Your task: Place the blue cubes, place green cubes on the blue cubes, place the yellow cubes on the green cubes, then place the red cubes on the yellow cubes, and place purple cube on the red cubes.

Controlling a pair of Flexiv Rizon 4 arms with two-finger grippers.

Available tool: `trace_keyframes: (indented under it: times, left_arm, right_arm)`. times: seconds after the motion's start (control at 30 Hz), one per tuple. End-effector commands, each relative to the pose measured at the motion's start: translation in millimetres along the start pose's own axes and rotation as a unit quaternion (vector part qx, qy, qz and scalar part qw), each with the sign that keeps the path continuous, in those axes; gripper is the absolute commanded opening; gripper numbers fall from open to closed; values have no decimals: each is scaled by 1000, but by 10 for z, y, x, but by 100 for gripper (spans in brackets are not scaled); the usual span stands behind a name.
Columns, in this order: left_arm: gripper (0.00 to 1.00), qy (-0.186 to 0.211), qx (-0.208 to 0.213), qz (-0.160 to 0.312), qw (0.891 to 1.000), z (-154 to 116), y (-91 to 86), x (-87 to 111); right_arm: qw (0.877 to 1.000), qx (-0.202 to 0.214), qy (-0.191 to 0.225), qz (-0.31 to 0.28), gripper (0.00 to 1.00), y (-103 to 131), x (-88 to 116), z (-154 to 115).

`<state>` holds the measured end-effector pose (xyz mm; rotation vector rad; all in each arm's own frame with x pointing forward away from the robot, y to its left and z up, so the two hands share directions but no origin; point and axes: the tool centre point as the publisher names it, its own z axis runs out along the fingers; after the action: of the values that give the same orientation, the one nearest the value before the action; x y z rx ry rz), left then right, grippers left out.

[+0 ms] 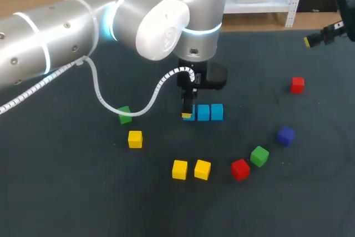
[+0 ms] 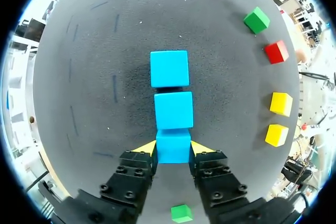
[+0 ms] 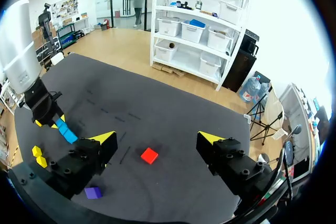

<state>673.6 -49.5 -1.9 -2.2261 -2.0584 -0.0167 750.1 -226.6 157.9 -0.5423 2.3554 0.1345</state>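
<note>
Three blue cubes form a row mid-table. My left gripper (image 1: 187, 112) is shut on the end blue cube (image 2: 172, 146), a yellow tip against each side; this cube touches the second blue cube (image 2: 174, 109), and the third blue cube (image 2: 169, 68) lies just beyond. In the head view the held cube (image 1: 189, 117) is mostly hidden by the fingers. Loose on the table are green cubes (image 1: 125, 115) (image 1: 259, 156), yellow cubes (image 1: 135, 139) (image 1: 179, 169) (image 1: 202, 169), red cubes (image 1: 239, 169) (image 1: 297, 85) and a purple cube (image 1: 285, 135). My right gripper (image 3: 157, 140) hangs open, high at the far right.
The left arm (image 1: 111, 20) spans the table's left and centre, its white cable (image 1: 100, 90) looping down near the left green cube. The far red cube (image 3: 149, 156) lies well below the right gripper. The table's far edge (image 1: 266, 29) runs behind.
</note>
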Motion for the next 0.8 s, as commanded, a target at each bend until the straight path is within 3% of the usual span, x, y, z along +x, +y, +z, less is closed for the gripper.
trace_keyframes:
  times: [0.03,0.8]
  left_arm:
    - [0,4,2,-1,1000,10,25,-19]
    - [0,4,3,-23,1000,16,49,-20]
  right_arm:
    - [1000,5,-4,1,100,17,17,10]
    - [1000,5,-4,1,100,17,17,10]
